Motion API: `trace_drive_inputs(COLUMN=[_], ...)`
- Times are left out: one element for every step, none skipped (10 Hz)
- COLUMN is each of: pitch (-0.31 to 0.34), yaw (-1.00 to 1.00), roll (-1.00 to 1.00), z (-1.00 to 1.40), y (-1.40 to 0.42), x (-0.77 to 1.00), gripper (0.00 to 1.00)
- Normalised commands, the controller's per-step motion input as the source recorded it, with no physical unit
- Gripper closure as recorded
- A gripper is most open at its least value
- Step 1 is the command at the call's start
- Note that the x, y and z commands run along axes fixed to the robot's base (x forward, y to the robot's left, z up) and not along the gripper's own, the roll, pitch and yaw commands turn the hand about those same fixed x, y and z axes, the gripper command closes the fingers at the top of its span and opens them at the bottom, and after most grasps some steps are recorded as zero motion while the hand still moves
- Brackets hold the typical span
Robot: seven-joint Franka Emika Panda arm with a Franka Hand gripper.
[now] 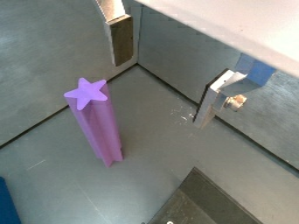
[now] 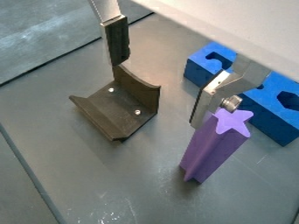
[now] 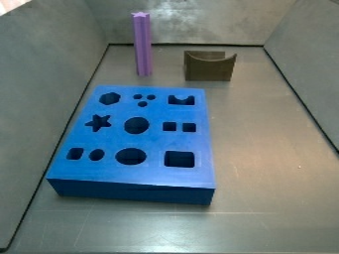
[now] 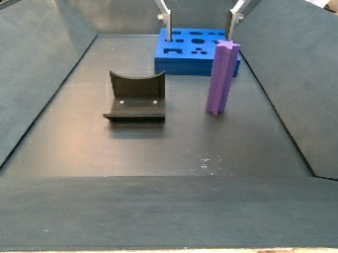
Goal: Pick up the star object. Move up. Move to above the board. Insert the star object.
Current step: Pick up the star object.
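We see the claw (image 2: 162, 83) spread wide, holding nothing, above the floor; star object (image 2: 215, 146) stands upright near the board (image 4: 191, 51), beside olive-brown block (image 4: 136, 97).

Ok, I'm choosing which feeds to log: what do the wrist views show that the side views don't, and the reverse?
Only the wrist views: the gripper close up, and the clear star outline on top of the star object. Only the side views: the whole top of the board with all its holes, the star hole included. Both: the jaws open and empty, hovering over the floor, the star object standing upright and unheld, the fixture, and part of the board.
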Motion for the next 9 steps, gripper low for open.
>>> trace_drive_inputs(pitch=[-0.001,0.0,-0.033,-0.04,0.0,0.041,0.056,0.037,-0.043], yaw=[-0.13,-0.1,-0.04,-0.07,0.0,-0.07,-0.05,-0.02,0.0], roll=[0.0,0.0,0.08,0.06,0.0,-0.05,0.0,-0.01,-0.2], z=[0.03,0.16,0.24,0.23,-0.03,-1.0,-1.0,-1.0,-0.46], y=[0.0,-0.23,-0.26,-0.25,0.0,-0.19,-0.3,-0.35,-0.11], x=[-0.62,-0.97,-1.0,-1.0,0.0,-0.3,-0.24,-0.15,0.0], gripper=[0.0,0.0,0.0,0.0,0.0,0.0,0.0,0.0,0.0])
